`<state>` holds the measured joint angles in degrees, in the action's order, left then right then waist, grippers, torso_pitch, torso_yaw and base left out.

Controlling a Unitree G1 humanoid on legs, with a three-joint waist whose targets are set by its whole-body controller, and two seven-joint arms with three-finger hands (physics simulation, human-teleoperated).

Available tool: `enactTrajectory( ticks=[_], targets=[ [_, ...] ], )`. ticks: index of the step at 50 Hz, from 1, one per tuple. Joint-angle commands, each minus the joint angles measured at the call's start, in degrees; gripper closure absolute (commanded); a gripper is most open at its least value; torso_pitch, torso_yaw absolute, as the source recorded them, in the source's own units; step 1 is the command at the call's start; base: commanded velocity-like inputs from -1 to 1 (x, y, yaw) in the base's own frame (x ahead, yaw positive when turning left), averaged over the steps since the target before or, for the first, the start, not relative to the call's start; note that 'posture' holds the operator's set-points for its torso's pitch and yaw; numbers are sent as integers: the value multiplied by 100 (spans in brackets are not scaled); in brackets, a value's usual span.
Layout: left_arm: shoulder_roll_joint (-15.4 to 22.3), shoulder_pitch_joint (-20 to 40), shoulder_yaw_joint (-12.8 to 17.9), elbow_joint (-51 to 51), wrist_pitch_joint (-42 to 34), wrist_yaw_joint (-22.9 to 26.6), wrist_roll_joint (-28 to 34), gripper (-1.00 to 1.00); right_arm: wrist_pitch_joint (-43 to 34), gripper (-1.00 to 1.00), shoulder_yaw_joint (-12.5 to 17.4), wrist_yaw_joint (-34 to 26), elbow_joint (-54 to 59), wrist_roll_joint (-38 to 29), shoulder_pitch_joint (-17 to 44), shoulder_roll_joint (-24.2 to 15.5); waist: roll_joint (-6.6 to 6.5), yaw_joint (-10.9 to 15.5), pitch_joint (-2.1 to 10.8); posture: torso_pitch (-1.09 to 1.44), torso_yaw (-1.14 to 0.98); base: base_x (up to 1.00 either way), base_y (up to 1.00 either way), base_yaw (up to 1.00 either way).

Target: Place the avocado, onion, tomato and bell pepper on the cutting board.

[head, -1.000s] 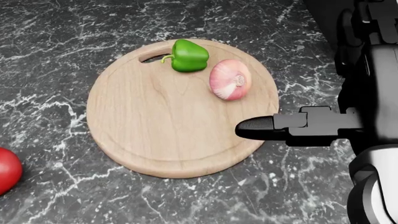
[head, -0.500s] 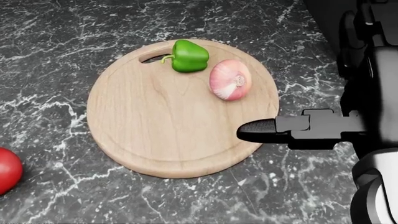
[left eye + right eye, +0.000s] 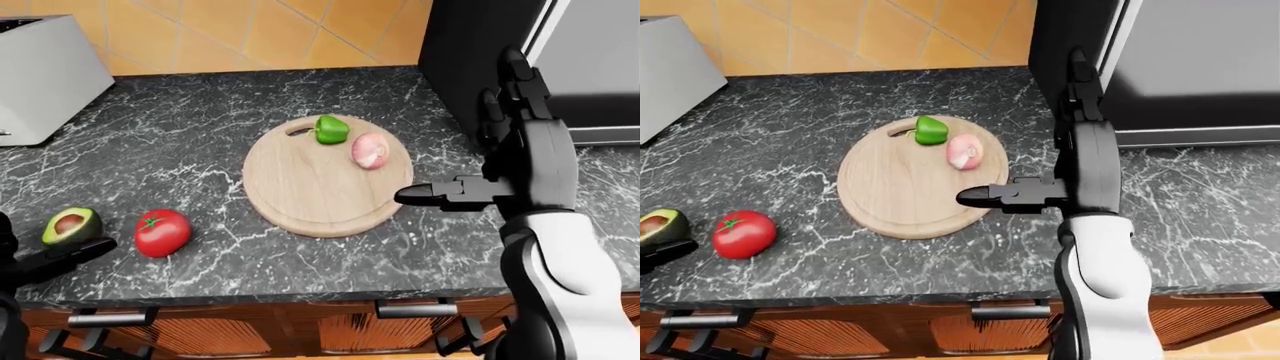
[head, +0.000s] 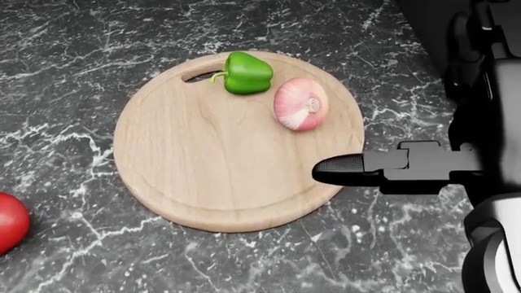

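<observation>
A round wooden cutting board [image 3: 300,195] lies on the dark marble counter. On its upper part sit a green bell pepper [image 3: 331,129] and, just right of it, a pink onion [image 3: 369,151]. Well left of the board, a red tomato [image 3: 162,232] and a halved avocado [image 3: 71,225] rest on the counter. My right hand [image 3: 468,146] hovers at the board's right edge, open and empty, its thumb [image 4: 346,169] pointing left over the rim and its fingers upright. At the left-eye view's bottom left, my left hand [image 3: 45,256] is partly seen, one finger stretched out just below the avocado without touching it.
A silver toaster [image 3: 45,79] stands at the top left against the orange tiled wall. A tall dark appliance [image 3: 470,37] with a steel door [image 3: 600,60] bounds the counter on the right. Drawer handles [image 3: 415,308] run under the counter's near edge.
In the head view my right hand has drifted slightly to the right and down. The vegetables and the board have not moved.
</observation>
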<state>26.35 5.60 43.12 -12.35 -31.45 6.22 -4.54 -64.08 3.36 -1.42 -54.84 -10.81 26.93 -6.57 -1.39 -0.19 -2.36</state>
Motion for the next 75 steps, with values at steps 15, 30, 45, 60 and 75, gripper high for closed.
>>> enactTrajectory(
  ticks=[15, 30, 45, 60, 75],
  targets=[
    [141, 64, 60, -173, 182, -23, -13, -74, 128, -100, 30, 7, -223, -7, 52, -43, -36, -2, 104, 0, 0, 0, 0, 0],
    [110, 76, -21, -139, 202, -48, 29, -11, 166, -100, 34, 18, -235, -13, -10, -35, -38, -1, 109, 0, 0, 0, 0, 0],
    [180, 125, 41, -216, 80, 1, 8, 31, 73, -100, 40, -22, -245, -34, 101, -59, -39, -5, 108, 0, 0, 0, 0, 0],
    [465, 344, 126, -714, -525, 108, 85, 62, -49, -100, 96, 15, -377, -30, 226, -116, -24, -11, 85, 0, 0, 0, 0, 0],
    [1021, 1036, -146, -1201, -1397, 191, 145, 71, -62, -100, 160, 38, -502, 57, 121, -121, -40, -9, 68, 0, 0, 0, 0, 0]
  ],
)
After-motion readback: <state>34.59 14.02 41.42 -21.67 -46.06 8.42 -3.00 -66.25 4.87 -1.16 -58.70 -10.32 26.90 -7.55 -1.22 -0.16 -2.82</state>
